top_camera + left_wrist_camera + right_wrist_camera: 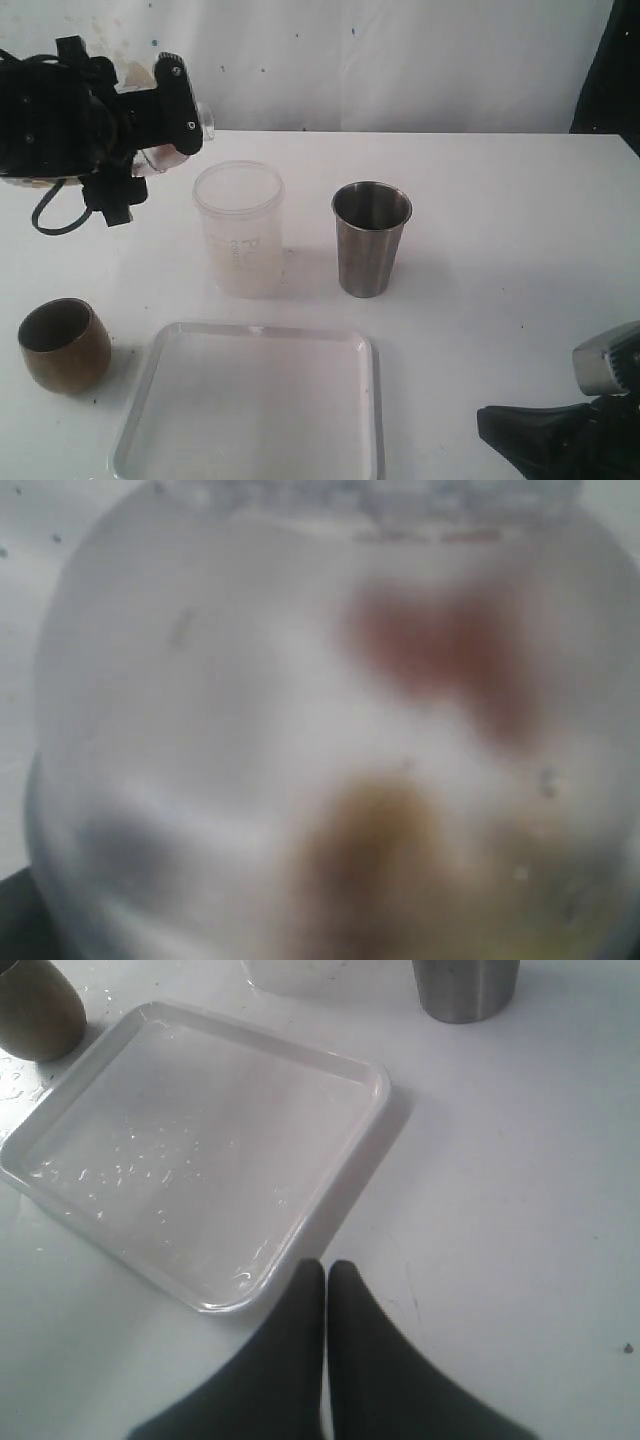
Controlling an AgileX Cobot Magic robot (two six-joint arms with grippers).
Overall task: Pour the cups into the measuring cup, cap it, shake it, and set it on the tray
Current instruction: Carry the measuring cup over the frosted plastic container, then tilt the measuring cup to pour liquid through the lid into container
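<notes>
My left gripper (pixel 150 148) hangs at the back left above the table, shut on a clear plastic vessel, which lies tilted in the grip. It fills the left wrist view as a blurred clear wall (pixel 250 730) and hides the fingers there. The frosted measuring cup stands upright at the centre, with the steel tumbler (pixel 370 240) to its right. At the front left sits the brown-gold cup (pixel 62 345). The white tray (pixel 370 400) lies in front. My right gripper (pixel 326 1270) is shut and empty, just off the tray's corner (pixel 375 1090).
The white wall runs behind the table. A dark object stands at the far right back edge (pixel 610 80). In the right wrist view the brown-gold cup (pixel 35 1005) and the steel tumbler (pixel 465 985) stand beyond the tray. Droplets speckle the tray floor.
</notes>
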